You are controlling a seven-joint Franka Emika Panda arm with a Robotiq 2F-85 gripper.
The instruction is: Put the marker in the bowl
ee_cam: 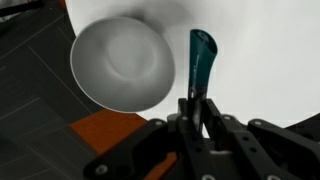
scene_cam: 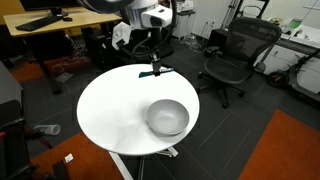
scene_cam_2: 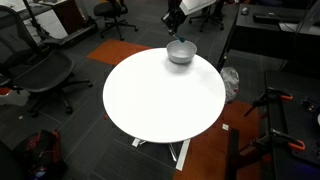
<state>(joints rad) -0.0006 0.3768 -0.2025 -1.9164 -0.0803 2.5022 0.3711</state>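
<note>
The teal-green marker (ee_cam: 202, 55) sticks out from between my gripper's fingers (ee_cam: 197, 102), which are shut on its middle. The light grey-white bowl (ee_cam: 122, 64) stands empty on the white round table, just to the left of the marker in the wrist view. In an exterior view my gripper (scene_cam: 152, 66) holds the marker (scene_cam: 156, 72) above the table's far edge, beyond the bowl (scene_cam: 167, 117). In an exterior view the bowl (scene_cam_2: 180, 52) sits near the table's far rim, with my gripper (scene_cam_2: 172, 20) above and behind it.
The white round table (scene_cam: 110, 110) stands on a dark carpet with an orange patch (scene_cam: 280, 150). Black office chairs (scene_cam: 235, 55) and desks stand around it. More chairs (scene_cam_2: 45, 75) and black equipment stands (scene_cam_2: 275, 120) show in an exterior view.
</note>
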